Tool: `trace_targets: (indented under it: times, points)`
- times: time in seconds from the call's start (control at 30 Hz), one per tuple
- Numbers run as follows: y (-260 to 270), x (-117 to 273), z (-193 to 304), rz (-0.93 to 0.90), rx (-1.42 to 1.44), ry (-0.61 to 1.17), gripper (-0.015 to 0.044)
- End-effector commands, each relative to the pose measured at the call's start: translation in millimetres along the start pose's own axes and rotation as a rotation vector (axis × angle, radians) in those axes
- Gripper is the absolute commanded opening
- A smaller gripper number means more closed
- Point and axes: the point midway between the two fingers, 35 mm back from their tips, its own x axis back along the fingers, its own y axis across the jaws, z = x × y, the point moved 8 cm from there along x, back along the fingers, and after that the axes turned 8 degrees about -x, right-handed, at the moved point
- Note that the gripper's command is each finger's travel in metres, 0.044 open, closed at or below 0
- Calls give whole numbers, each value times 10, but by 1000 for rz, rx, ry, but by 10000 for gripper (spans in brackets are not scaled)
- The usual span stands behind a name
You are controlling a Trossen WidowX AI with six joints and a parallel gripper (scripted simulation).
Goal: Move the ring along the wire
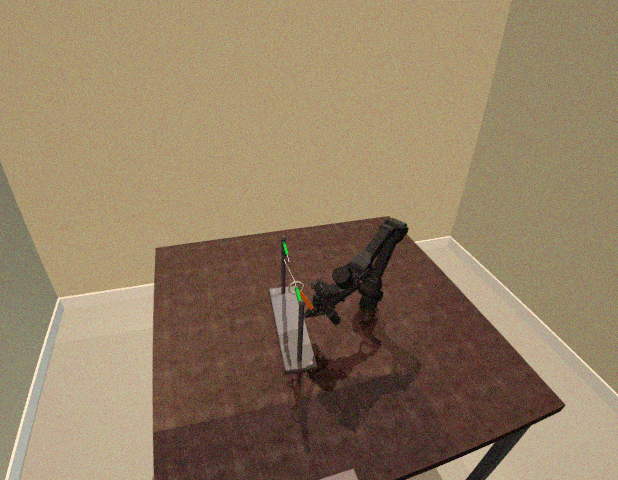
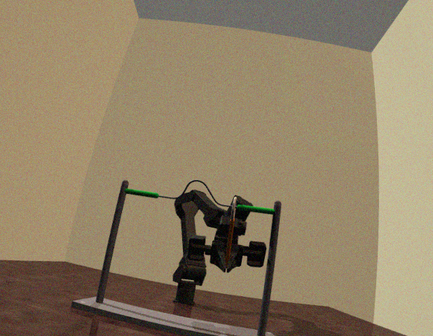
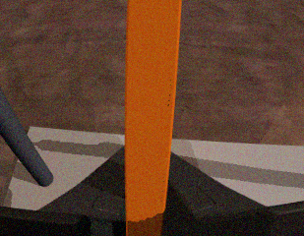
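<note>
The pale ring (image 1: pixel 289 287) (image 2: pixel 232 213) is around the wire at the inner end of the green part (image 1: pixel 298 294) (image 2: pixel 255 208) by the near post, which is the right post in the exterior view. The ring looks edge-on there, with its orange handle (image 1: pixel 306 300) (image 2: pixel 230 239) (image 3: pixel 152 98) hanging down. My gripper (image 1: pixel 310 311) (image 2: pixel 226 269) (image 3: pixel 143 155) is shut on the handle, below the wire. The thin grey wire (image 2: pixel 197 180) humps up left of the ring. Whether the ring touches the wire is too small to tell.
The near post (image 1: pixel 300 330) (image 2: pixel 270 267) (image 3: pixel 19 143) stands beside my gripper. The far post (image 1: pixel 283 273) (image 2: pixel 111 242) carries the other green part (image 1: pixel 285 247) (image 2: pixel 141 192). Both stand on a pale base (image 3: pixel 240 157) on the dark table (image 1: pixel 221 335).
</note>
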Motion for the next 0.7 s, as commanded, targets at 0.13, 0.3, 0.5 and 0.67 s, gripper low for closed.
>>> trace_targets:
  times: [0.13,0.3,0.5,0.67]
  points:
    - [105,-8,-17,-3,-13,-13,-150]
    - [155,-15,-10,-4,-14,-15,-150]
    - [214,-22,-1,-4,-14,-17,-150]
    - [263,-28,6,-5,-15,-18,-150]
